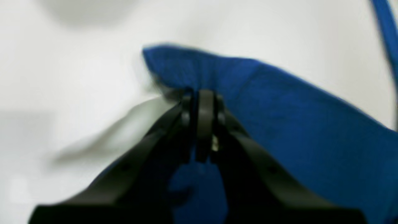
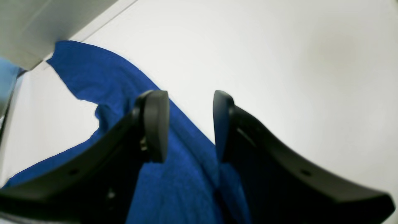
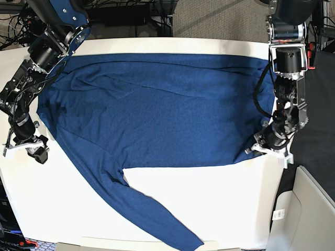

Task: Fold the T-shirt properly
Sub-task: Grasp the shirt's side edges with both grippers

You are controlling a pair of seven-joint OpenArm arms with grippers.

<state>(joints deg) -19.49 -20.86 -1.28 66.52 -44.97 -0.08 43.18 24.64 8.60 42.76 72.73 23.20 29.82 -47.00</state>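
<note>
The dark blue T-shirt point(image 3: 157, 104) lies spread flat across the white table point(image 3: 220, 204). One long sleeve point(image 3: 152, 214) runs toward the front edge. My left gripper point(image 3: 266, 148) is at the shirt's right front corner. In the left wrist view it point(image 1: 203, 96) is shut on a bunched edge of the shirt point(image 1: 295, 130). My right gripper point(image 3: 29, 149) is by the shirt's left edge. In the right wrist view it point(image 2: 189, 124) is open, its fingers point(image 2: 155, 124) hanging over the blue cloth point(image 2: 102, 77), nothing gripped.
A grey bin point(image 3: 309, 209) stands off the table's front right corner. Cables point(image 3: 15, 21) lie behind the back left corner. Grey floor point(image 3: 220, 18) lies beyond the far edge. A table edge or wall point(image 2: 46, 25) shows in the right wrist view.
</note>
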